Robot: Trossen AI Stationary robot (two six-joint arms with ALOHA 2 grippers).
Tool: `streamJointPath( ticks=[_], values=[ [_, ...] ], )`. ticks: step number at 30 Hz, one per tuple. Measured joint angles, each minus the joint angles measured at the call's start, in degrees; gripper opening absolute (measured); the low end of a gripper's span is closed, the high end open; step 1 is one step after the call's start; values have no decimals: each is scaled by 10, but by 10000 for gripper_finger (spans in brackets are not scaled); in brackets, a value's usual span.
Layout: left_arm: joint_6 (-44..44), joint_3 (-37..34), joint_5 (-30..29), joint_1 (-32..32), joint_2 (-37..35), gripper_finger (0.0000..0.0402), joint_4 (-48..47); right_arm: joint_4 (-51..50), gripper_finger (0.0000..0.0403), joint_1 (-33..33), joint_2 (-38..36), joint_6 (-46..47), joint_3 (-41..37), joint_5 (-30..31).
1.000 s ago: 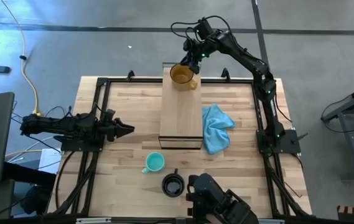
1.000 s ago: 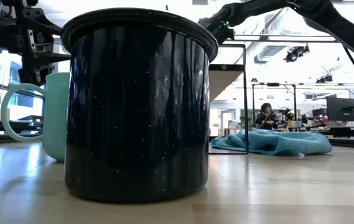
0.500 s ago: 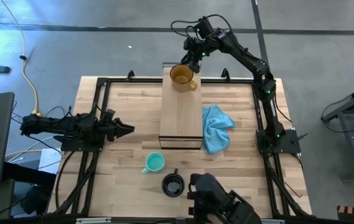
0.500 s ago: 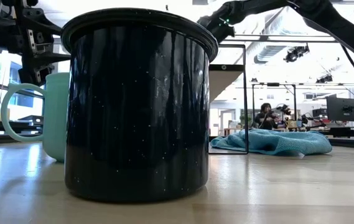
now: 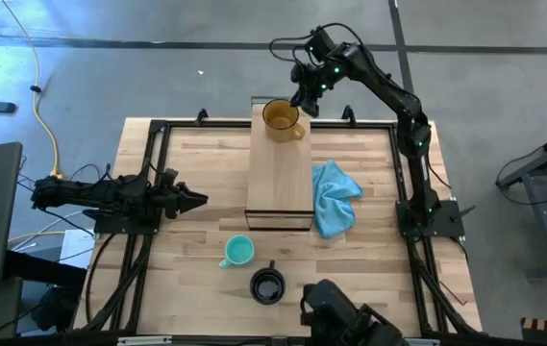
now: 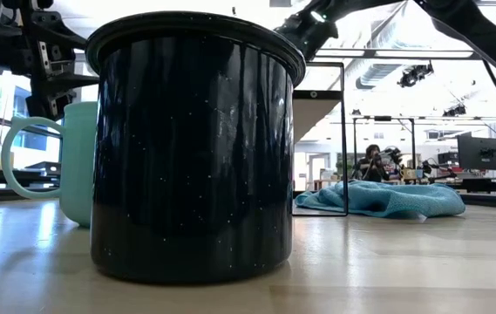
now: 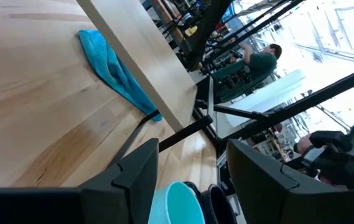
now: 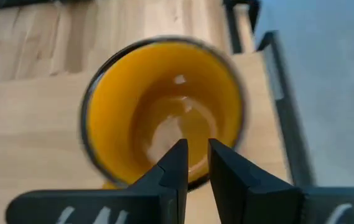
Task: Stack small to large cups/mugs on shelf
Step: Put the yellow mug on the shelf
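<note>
The amber glass mug (image 5: 281,118) stands upright on its base at the far end of the light-wood shelf (image 5: 280,178). My right gripper (image 5: 307,100) hovers just above and beyond the mug's far-right rim. In its wrist view the fingers (image 8: 198,163) are a narrow gap apart over the mug (image 8: 158,106), with nothing between them. The teal mug (image 5: 238,252) and the black mug (image 5: 267,285) stand on the table near its front edge. My left gripper (image 5: 196,200) waits open at the table's left side.
A blue cloth (image 5: 334,197) lies crumpled against the shelf's right side. The low view is largely filled by the black mug (image 6: 195,148), with the teal mug (image 6: 64,161) behind it. Bare wood lies left of the shelf.
My right gripper has risen a little and drawn back from the amber mug toward the table's far right. The mug has stayed upright in place on the shelf.
</note>
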Motion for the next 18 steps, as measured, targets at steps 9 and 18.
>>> streamJointPath(
  ticks=[9,18],
  values=[
    [4,0,0,0,0,179,0,-13,53,21,-22,-4,0,27],
    [15,0,0,0,0,179,0,-67,53,38,-61,12,1,59]
  ],
)
